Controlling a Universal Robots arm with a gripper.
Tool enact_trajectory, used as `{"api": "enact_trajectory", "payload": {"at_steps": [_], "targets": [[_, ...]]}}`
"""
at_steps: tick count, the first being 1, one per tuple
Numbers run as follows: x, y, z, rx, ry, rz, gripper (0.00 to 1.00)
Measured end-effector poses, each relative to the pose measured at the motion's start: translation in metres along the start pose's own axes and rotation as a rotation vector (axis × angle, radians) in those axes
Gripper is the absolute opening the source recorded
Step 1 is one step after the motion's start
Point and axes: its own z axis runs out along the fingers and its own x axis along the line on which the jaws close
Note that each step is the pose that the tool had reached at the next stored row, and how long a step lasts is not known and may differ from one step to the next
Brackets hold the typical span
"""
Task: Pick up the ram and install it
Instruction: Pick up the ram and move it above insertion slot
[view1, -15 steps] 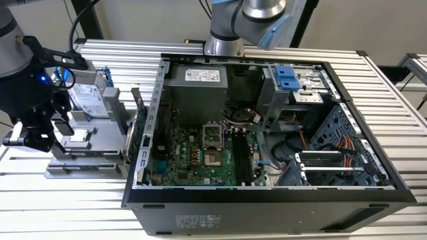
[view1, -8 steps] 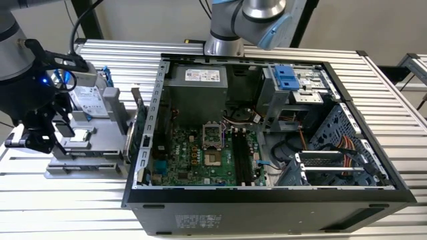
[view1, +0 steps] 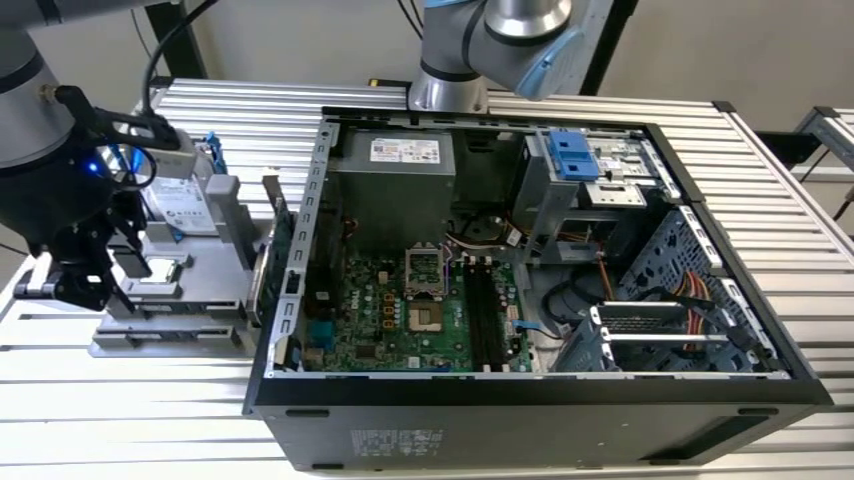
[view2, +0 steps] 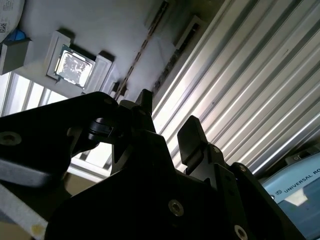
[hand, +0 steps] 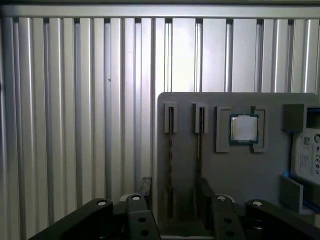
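Bench (view1: 240, 105): ribbed aluminium slats, carrying everything in the scene.
Computer case (view1: 534, 430): black tower lying on its side with the panel off, in the middle of the bench.
Arm (view1: 40, 150): dark, at the exterior view's left edge, reaching down beside the case.
Motherboard (view1: 387, 320): large green board flat on the floor of the case, its long memory slots towards the exterior view's right.
Fixture (hand: 240, 170): grey parts holder on the bench, just beside the case on the exterior view's left.
Hard drive (view1: 180, 200): silver box propped in the fixture's far part.
Gripper (hand: 174, 189): black, fingers (view2: 192, 135) spread apart with nothing between them, hanging over the end of the fixture away from the case.
Processor (hand: 244, 128): square chip in a pocket of the fixture, between the hard drive and the memory slots.
Ram (hand: 170, 150): thin stick standing on edge in the fixture's outermost slot, not held; in the first wrist view it lies in line with the gap between the fingers.
Second stick (hand: 199, 145): on edge in the neighbouring slot, parallel to the ram.
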Motion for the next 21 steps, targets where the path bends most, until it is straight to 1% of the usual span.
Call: {"api": "enact_trajectory", "payload": {"at_steps": [5,21], "targets": [[-0.0003,0.0,0.0035,0.0,0.005,0.0,1.0],[-0.0009,-0.0001,0.014,0.0001,0.0165,0.0,1.0]]}}
